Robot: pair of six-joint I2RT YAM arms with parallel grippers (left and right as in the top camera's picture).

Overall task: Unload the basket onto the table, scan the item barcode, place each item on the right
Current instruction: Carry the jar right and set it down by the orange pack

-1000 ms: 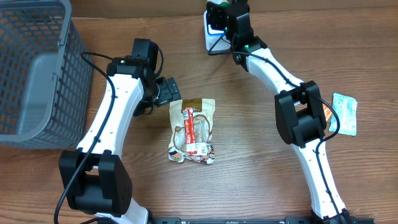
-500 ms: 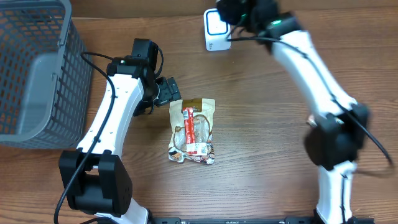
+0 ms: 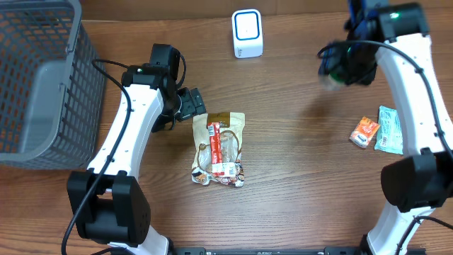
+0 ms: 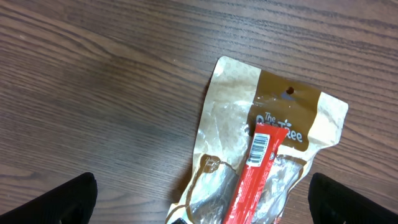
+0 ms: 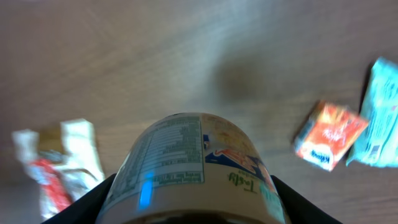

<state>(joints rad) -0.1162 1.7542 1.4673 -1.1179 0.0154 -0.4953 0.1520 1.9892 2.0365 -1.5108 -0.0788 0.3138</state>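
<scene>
**Tub (image 5: 193, 168) in the right gripper, well off to the side of the scanner**

My right gripper (image 3: 345, 65) has its jaws partly closed around the tub, pinching the round body from both sides. On the wrist camera the printed label faces out past the fingers, not buried under them. I judge that is the point of a side grip: the wall with the print stays free to show to a reader. I cannot make out a barcode, as the picture is soft. From overhead, gripper and tub are a dark blur, up off the table (image 3: 297, 177) near its right back corner.

Below and to the right of that hand lie an orange packet (image 3: 365, 132) and a teal packet (image 3: 391, 129), touching or nearly so. The scanner (image 3: 248, 33) stands at the back edge, well apart from the tub and to its left, so nothing can be read from here.

Farther across, my left gripper (image 3: 194, 105) hangs fully open and empty just above the top edge of a snack pouch (image 3: 219, 147), which lies flat with a red stick (image 4: 258, 168) on it. The basket (image 3: 42, 78) sits at far left.
</scene>
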